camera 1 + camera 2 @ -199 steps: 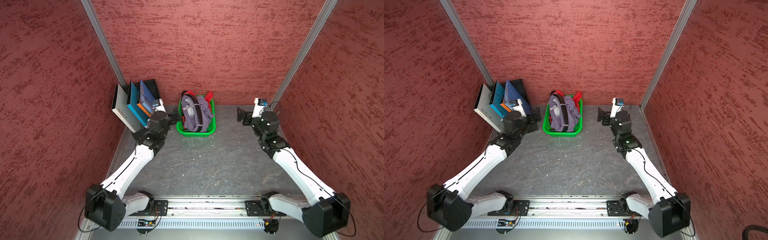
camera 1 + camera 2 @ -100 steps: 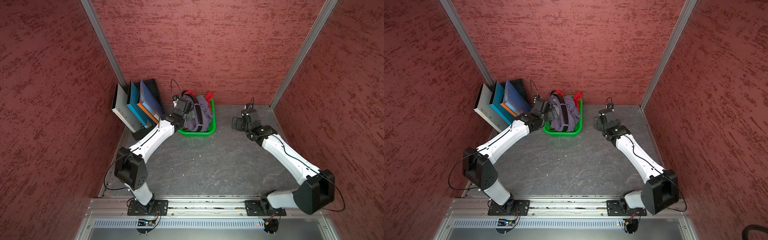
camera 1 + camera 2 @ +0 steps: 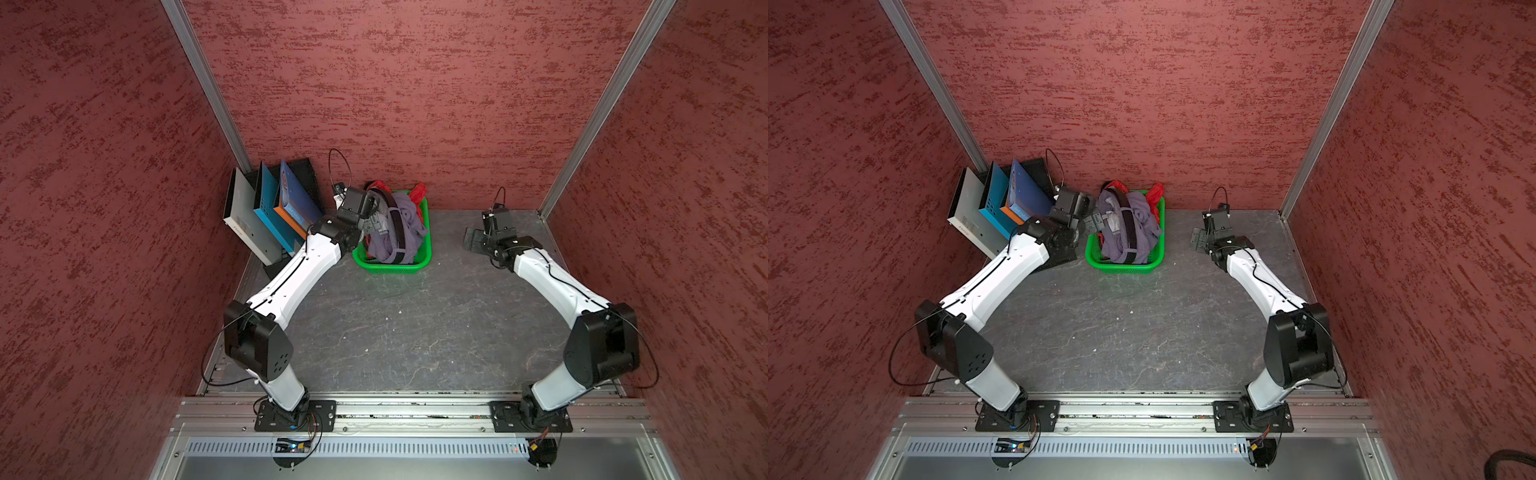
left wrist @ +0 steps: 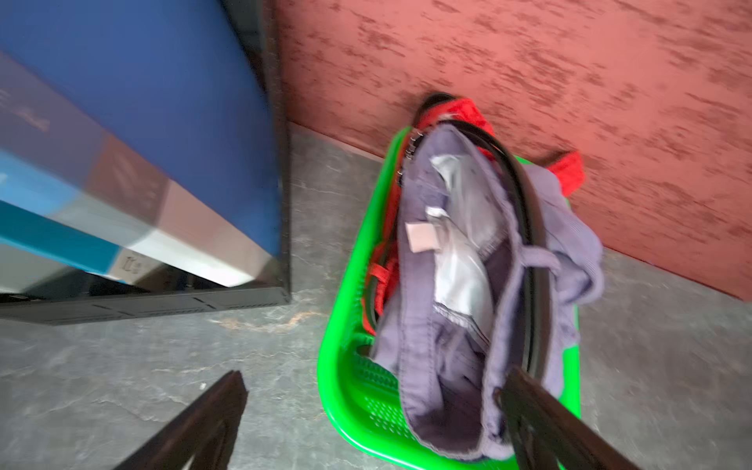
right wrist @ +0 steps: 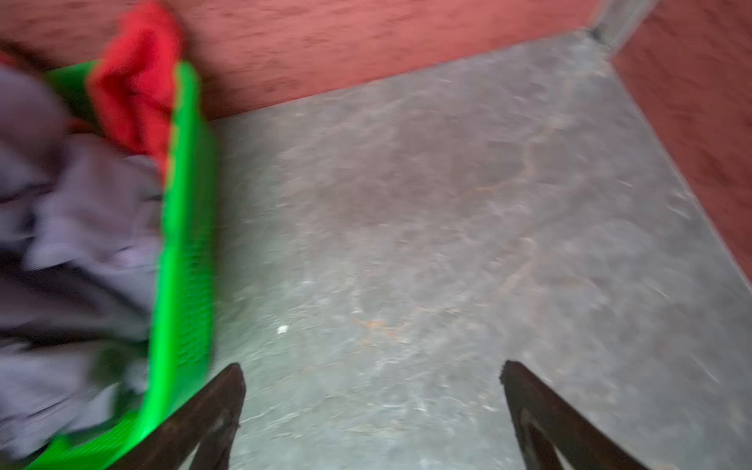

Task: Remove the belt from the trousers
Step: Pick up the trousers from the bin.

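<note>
Both gape empty, left claw (image 4: pixel 372 378) and right claw (image 5: pixel 373 368); the belt (image 4: pixel 531 244) shows sharpest in left wrist view

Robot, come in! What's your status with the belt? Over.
Left gripper open, poised at the basket; right gripper open over the table. Belt threaded on trousers, in the basket. Red trousers crowd beneath them.

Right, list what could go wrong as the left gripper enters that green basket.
The long black strap belt on the greyish-purple fabric trousers sits close to another black belt on the bright red trousers; the open left gripper could snag the wrong one. The green plastic basket may drag along with the clothes.
</note>
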